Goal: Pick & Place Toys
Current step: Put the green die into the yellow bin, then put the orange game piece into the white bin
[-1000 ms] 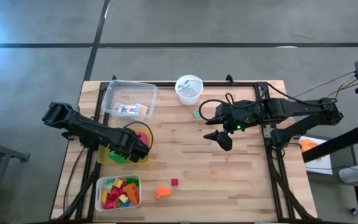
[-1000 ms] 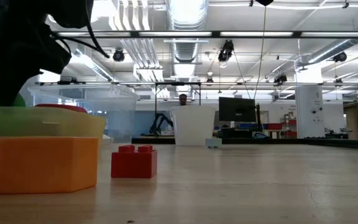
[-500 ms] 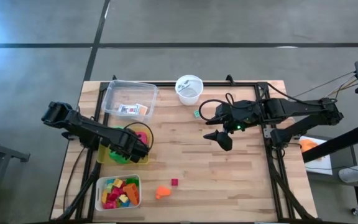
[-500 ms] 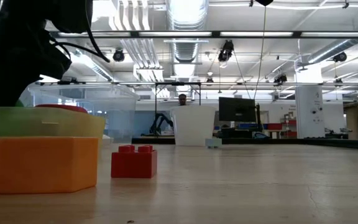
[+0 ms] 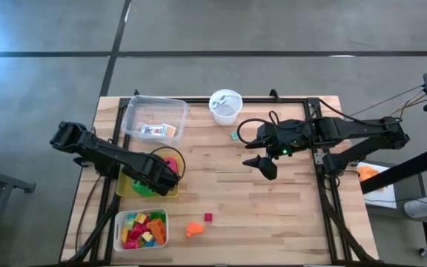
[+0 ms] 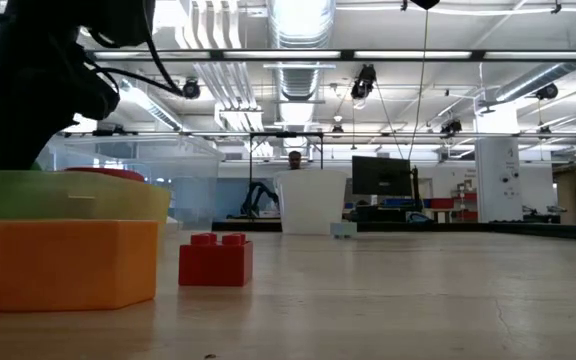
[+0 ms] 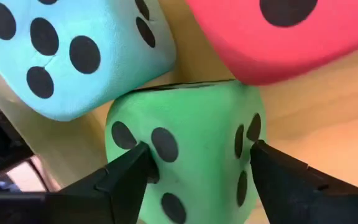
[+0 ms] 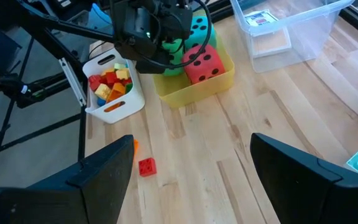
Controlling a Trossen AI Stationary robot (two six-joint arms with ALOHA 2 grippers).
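On the wooden table, my left gripper hangs in the yellow tray, fingers spread beside the green die, barely touching. Beyond it lie teal die and red die. My right gripper waits open mid-table.

Bright, even overhead light from ceiling strip lamps fills the room; glare whitens them. The table shows only soft, faint shadows. Past the left gripper's fingers the green die is sharp. At table level, the nearby orange block looks soft.
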